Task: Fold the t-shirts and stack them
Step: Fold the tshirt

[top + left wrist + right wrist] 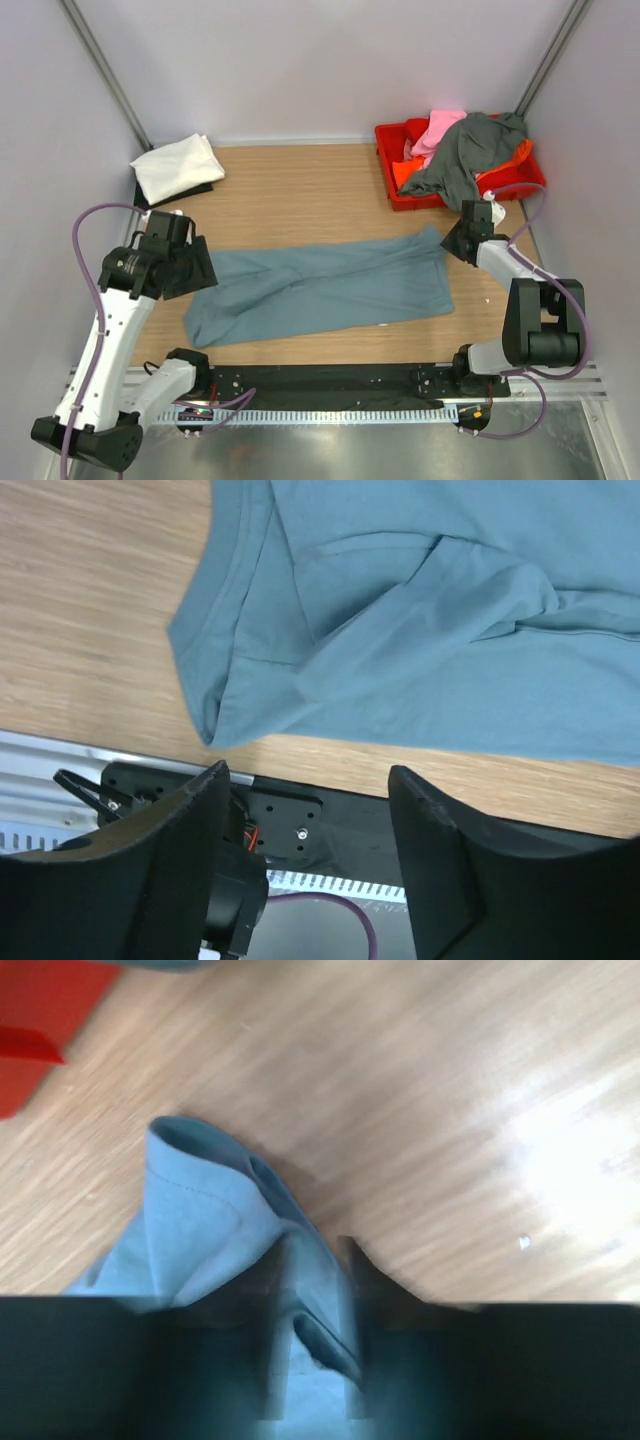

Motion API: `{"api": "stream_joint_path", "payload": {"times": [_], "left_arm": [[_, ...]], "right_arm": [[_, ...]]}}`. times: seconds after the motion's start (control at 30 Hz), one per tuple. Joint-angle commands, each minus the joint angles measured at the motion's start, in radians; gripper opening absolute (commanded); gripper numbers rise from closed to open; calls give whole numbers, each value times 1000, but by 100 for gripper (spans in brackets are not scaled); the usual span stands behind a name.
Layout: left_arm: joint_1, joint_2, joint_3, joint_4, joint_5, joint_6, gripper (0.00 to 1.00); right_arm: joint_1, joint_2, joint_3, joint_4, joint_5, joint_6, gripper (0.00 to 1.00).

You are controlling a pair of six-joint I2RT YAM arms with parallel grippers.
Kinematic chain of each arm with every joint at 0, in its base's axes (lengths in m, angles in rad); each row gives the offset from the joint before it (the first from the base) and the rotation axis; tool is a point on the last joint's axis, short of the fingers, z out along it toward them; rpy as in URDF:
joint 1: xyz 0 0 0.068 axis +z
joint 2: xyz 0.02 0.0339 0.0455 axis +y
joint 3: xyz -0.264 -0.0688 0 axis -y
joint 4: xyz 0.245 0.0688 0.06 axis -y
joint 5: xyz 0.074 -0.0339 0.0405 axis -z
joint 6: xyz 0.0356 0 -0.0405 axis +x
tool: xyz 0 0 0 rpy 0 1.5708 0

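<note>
The blue-grey t-shirt [320, 288] lies half folded lengthwise across the middle of the wooden table. My right gripper [448, 240] is opening around its far right corner, and the cloth [215, 1220] bunches up between the fingers. My left gripper [200, 268] is open and empty, raised near the shirt's left end [250, 630]. A folded white t-shirt [177, 167] lies at the back left. Dark grey [470, 150], pink [440, 128] and orange [515, 158] t-shirts are heaped in the red crate [392, 140].
The red crate stands at the back right, close behind my right gripper. The black base rail [330, 382] and metal front edge [60, 750] run along the near side of the table. White walls enclose the back and sides.
</note>
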Motion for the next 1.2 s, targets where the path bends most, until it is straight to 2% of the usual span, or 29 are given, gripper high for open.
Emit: {"api": "stream_joint_path", "payload": {"times": [0.0,0.07,0.17,0.3,0.37,0.47,0.5,0.57,0.77,0.9,1.0,1.07,1.17], "left_arm": [[-10,-57,11,-113,-28,-81,68],[-10,-80,21,-100,9,-101,72],[-10,-109,2,-27,0,-128,72],[-10,-70,-66,74,20,-146,68],[-10,-51,-121,160,38,-174,65],[-10,-33,-204,292,40,-239,62],[-10,-17,-222,323,40,-255,61],[-10,1,-264,393,18,-299,59],[-10,107,-390,533,9,-373,50],[-9,185,-479,625,11,-408,45],[-9,285,-485,682,-26,-401,17],[-9,390,-468,703,-42,-395,10],[-1,547,-402,737,-51,-364,9]], "right_arm": [[-3,-5,-5,-30,81,40,52],[-7,5,12,-68,128,54,84],[-7,-28,21,-82,153,68,93],[-7,-166,1,-53,115,80,93],[-6,-243,-20,6,17,60,90],[11,-278,-31,71,-85,37,86],[29,-271,-33,85,-167,29,86],[48,-245,-21,102,-206,6,82],[278,-72,42,86,-228,-66,79],[341,70,87,53,-228,-57,76],[373,140,99,20,-222,-37,76],[390,177,104,-10,-202,-32,76],[440,203,98,-53,-180,-9,76]]}}
